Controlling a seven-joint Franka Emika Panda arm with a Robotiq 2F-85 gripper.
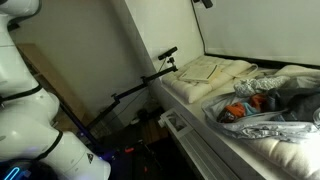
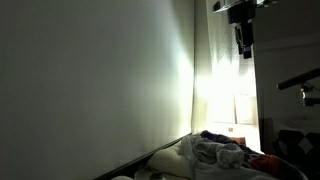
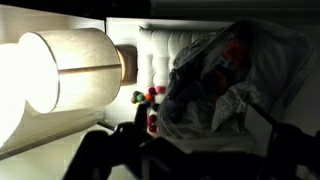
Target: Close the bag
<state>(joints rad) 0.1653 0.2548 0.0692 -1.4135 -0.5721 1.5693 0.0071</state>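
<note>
White arm (image 1: 25,110) fills the left foreground in an exterior view. Beyond it, on a cushioned ledge, the bag (image 1: 265,105) slumps with its mouth gaping and orange items exposed, likely because nothing has gathered its rim yet. A book (image 1: 205,70) lies beside it. In an exterior view from low down, the pincer (image 2: 243,40) hangs well above the bag (image 2: 215,152), probably poised to descend. Wrist view: a lit lamp (image 3: 60,70) at left, the bag (image 3: 215,85) at right. The pincer is spread fully, holding and touching nothing.
</note>
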